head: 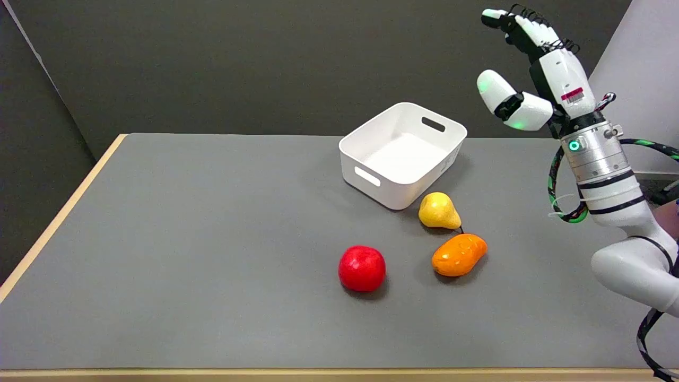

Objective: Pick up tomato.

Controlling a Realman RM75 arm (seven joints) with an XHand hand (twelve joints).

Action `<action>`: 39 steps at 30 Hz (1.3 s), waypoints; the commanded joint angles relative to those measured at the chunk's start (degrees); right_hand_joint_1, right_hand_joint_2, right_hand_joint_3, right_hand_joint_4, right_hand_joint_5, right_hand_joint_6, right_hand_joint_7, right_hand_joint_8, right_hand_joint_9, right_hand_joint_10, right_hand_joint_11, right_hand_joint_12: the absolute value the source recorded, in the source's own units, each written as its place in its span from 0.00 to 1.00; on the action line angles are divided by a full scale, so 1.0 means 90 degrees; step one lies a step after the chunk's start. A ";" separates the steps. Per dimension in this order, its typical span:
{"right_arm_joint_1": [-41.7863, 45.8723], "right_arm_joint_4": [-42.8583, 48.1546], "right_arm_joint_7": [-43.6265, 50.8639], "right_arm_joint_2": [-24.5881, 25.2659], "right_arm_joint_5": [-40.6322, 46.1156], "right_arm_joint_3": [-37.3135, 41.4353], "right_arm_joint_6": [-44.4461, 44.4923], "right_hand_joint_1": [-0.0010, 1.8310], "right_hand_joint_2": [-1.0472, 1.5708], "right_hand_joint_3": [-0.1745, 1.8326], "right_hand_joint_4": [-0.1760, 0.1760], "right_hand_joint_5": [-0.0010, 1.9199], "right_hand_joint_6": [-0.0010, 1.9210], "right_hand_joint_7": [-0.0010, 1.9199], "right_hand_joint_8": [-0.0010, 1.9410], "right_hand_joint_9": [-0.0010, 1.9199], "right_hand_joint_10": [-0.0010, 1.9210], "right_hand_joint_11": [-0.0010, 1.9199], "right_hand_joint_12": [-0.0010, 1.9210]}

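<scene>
Head view: the right hand (536, 69) hangs at upper right, fingers spread, holding nothing. The tomato (362, 268) sits low at centre on the grey table (185, 239), well apart from the hand. Right of it lie an orange fruit (459, 255) and a pear (438, 211), which a wide reach might knock. A white bin (403, 154) stands behind them. The back and left walls are dark.

A grey-topped table (185, 239) with a pale wooden edge stood before a dark wall. Toward its far side sat a white plastic rectangular bin (401, 154) with slotted handles, turned at an angle. Just beside the bin's near corner lay a yellow pear (438, 211), and close in front of it an orange, oblong, dimpled fruit (459, 255).
</scene>
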State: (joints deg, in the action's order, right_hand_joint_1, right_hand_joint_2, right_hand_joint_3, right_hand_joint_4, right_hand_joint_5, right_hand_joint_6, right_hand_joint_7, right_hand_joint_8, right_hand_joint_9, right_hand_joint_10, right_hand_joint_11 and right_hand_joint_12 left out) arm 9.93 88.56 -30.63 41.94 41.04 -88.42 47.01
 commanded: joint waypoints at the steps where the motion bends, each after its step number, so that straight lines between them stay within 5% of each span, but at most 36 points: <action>1: 0.0311 -0.0403 -0.0426 -0.0226 -0.0643 0.0285 -0.0047 0.07 0.64 0.60 0.92 0.10 0.26 0.12 0.17 0.08 0.29 0.06 0.57; 16: 0.0335 0.0368 -0.1596 -0.0547 -0.1256 0.0175 -0.0701 0.10 0.64 0.59 0.92 0.10 0.26 0.13 0.17 0.10 0.30 0.07 0.58; 23: 0.0010 0.1043 -0.1797 -0.0558 -0.1151 -0.0515 -0.1429 0.17 0.66 0.57 0.96 0.13 0.29 0.18 0.22 0.16 0.36 0.12 0.68; 30: -0.0205 0.1332 -0.0581 0.0216 -0.1185 -0.1550 -0.1660 0.22 0.66 0.56 0.99 0.14 0.31 0.20 0.23 0.18 0.38 0.13 0.68; 39: -0.0160 0.1632 0.0468 0.0544 -0.1123 -0.2697 -0.1627 0.29 0.65 0.58 1.00 0.16 0.34 0.21 0.26 0.19 0.40 0.13 0.69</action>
State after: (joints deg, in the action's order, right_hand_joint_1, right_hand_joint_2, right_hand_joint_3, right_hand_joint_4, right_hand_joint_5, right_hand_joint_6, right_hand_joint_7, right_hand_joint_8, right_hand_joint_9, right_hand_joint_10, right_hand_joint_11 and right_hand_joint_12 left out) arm 9.99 96.55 -38.49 40.58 31.30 -96.25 36.28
